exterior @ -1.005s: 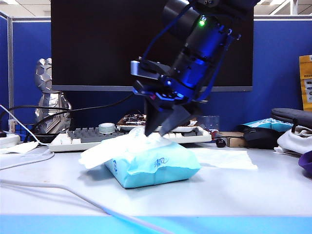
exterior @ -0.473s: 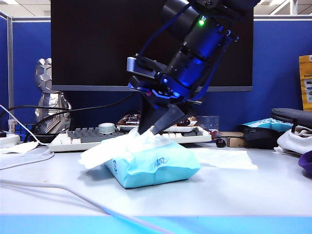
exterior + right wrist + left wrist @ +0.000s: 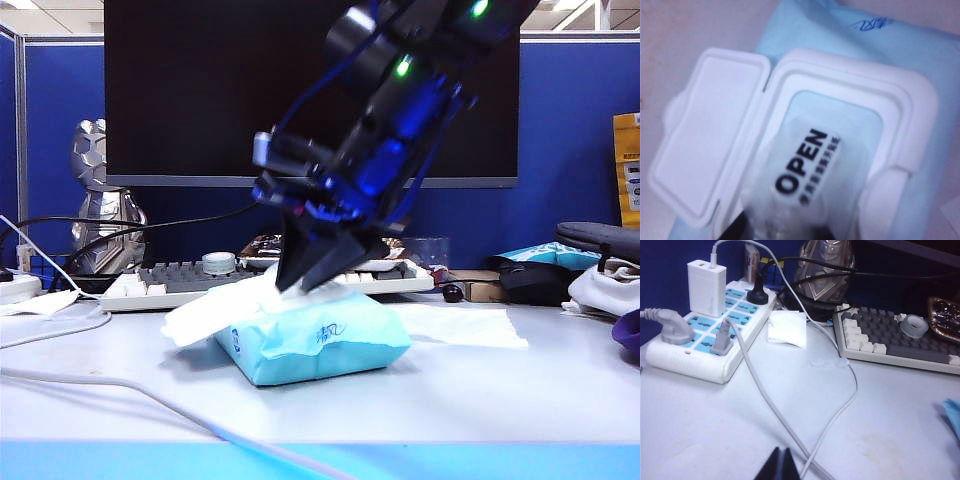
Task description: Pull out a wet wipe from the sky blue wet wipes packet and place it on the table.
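The sky blue wet wipes packet lies on the table, its white lid flap swung open to one side. A clear seal sticker printed OPEN covers the opening, its crumpled end lifted. My right gripper points down onto the packet's top, jaws open, one dark finger on each side of that lifted end. No wet wipe shows in the opening. A thin white sheet, like a wet wipe, lies flat behind the packet. My left gripper hovers shut over bare table by cables.
A keyboard and a monitor stand behind the packet. A power strip with plugs and grey cables lies at the left. A silver figurine, dark bags and a white cloth bundle crowd the sides.
The right gripper has come down and to the left onto the packet's top, and its jaws have narrowed around the sticker's lifted end. The packet has stayed put.
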Controlling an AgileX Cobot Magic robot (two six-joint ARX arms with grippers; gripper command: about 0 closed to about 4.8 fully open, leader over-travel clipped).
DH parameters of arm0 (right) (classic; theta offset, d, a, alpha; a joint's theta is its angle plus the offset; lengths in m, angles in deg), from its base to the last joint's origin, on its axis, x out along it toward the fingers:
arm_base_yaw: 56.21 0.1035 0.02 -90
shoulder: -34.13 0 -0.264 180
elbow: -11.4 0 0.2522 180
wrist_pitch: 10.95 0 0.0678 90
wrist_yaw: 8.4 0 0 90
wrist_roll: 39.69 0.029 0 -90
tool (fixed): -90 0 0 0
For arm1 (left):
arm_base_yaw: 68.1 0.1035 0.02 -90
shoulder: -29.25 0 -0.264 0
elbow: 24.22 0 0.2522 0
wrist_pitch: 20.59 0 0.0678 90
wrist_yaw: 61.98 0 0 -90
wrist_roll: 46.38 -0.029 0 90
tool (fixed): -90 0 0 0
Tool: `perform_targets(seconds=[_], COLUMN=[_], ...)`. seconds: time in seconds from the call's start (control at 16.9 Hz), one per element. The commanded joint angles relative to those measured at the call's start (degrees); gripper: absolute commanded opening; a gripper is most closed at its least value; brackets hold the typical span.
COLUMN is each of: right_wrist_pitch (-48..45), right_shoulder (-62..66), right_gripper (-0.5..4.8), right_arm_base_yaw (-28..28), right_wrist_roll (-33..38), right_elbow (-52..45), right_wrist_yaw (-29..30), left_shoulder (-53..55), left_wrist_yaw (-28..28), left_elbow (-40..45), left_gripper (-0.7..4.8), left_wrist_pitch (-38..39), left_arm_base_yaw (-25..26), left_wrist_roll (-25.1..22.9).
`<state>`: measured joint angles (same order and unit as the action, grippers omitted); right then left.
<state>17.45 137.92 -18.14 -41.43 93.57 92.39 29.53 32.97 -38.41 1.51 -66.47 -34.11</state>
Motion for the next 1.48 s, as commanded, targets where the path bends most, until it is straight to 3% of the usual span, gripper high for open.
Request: perform_targets(seconds=[0.06, 0.18, 0.24, 0.89, 1.48], right_wrist_pitch=[0.42, 1.05, 2.03, 6.71, 14.34], right_shoulder=[0.98, 0.96, 0.96, -1.62, -3.87], right_gripper=[1.28, 0.12, -0.05, -0.05, -0.05], right_arm_base_yaw=[0.72, 0.68, 0.55, 0.52, -2.36], right_wrist_roll=[0.24, 0.20, 0.20, -3.06, -9.31], right_elbow=[2.25, 3.23, 4.07, 16.90, 26.05], right_wrist_yaw=[-3.04, -3.87, -5.09, -9.66, -29.73], left_shoulder=[-0.17, -0.17, -0.17, -0.17, -0.17], left_wrist_yaw=[-0.04, -0.04, -0.04, -0.02, -0.04], left_elbow=[0.13, 0.13, 0.13, 0.13, 0.13], left_gripper=[-0.03, -0.03, -0.03, -0.03, -0.03], left_wrist_pitch=[-0.26, -0.24, -0.26, -0.26, -0.26], left_arm_base_yaw=[0.00, 0.00, 0.00, 0.00, 0.00], left_wrist_roll=[-0.22, -0.22, -0.22, -0.24, -0.24])
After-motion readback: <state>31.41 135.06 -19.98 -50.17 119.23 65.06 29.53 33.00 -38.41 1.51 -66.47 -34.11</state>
